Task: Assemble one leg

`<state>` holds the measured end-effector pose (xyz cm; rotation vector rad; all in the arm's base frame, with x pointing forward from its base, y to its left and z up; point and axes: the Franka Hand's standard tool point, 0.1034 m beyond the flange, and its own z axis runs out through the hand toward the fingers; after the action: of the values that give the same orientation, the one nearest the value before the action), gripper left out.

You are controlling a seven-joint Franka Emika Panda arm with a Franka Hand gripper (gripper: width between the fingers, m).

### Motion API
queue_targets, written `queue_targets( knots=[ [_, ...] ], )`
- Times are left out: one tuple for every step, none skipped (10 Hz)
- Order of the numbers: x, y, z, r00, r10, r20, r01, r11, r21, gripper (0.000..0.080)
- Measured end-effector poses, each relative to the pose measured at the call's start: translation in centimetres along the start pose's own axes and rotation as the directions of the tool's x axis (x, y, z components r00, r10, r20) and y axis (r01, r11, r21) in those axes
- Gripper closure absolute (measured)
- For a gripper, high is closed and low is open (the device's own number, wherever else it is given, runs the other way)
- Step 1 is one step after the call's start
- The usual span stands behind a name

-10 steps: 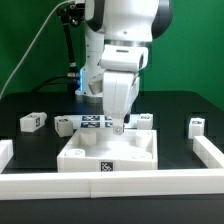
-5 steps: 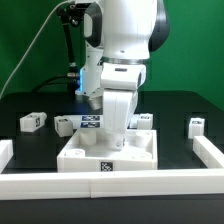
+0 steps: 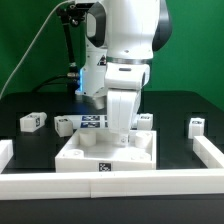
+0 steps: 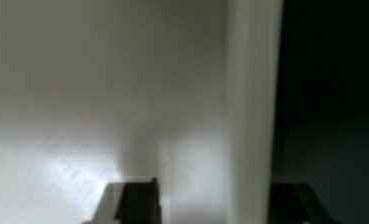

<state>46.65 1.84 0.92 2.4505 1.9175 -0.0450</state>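
— So, starting at the exterior view's left, what lies on the black table [image 3: 170,108]?

— Nearest that edge, the far-left leg [image 3: 32,121] lies by itself with its tag showing. Just to its right is the second leg [image 3: 63,126], at the end of the marker board [image 3: 95,122]. Whether those two touch, I cannot tell.

— And in the middle?

— The panel [image 3: 82,160] lies flat in front of the marker board, raised rim upward, with a tag on its front wall. The arm [image 3: 125,60] stands upright above it. The gripper [image 3: 124,142] hangs low over the panel, toward its back.

— Is it clenched on something?

— No. In the wrist view the two dark fingers [image 4: 128,205] stand apart, and the gripper [image 4: 207,205] is closing on the panel's rim but grasps nothing yet. Between them show the panel's pale surface [image 4: 92,100] and the brighter band of its rim [image 4: 252,100], which runs close to one finger. Beyond that band the table is dark.

— Where are the other legs?

— Right of the arm, the third leg [image 3: 147,119] rests on the table just behind the panel's back corner, partly hidden by the wrist. Well apart from it, toward the exterior view's right, the far-right leg [image 3: 195,126] lies alone near the low white border [image 3: 207,150].

— So no leg is in the hand?

— None. All four lie on the table, apart from the gripper.
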Motion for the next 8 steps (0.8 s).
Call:
queue_targets(
  knots=[
    [0.0,-0.01,0.01,1.0,0.0,0.0,0.0,1.0,0.0,0.0719],
    [0.0,-0.01,0.01,1.0,0.0,0.0,0.0,1.0,0.0,0.0742],
    [0.0,-0.01,0.01,1.0,0.0,0.0,0.0,1.0,0.0,0.0742],
    [0.0,-0.01,0.01,1.0,0.0,0.0,0.0,1.0,0.0,0.0742],
    [0.0,-0.01,0.01,1.0,0.0,0.0,0.0,1.0,0.0,0.0742],
    [0.0,-0.01,0.01,1.0,0.0,0.0,0.0,1.0,0.0,0.0742],
    [0.0,-0.01,0.01,1.0,0.0,0.0,0.0,1.0,0.0,0.0742],
    [-0.15,0.04,0.02,0.999,-0.033,0.002,0.033,0.999,0.002,0.0742]
  ],
)
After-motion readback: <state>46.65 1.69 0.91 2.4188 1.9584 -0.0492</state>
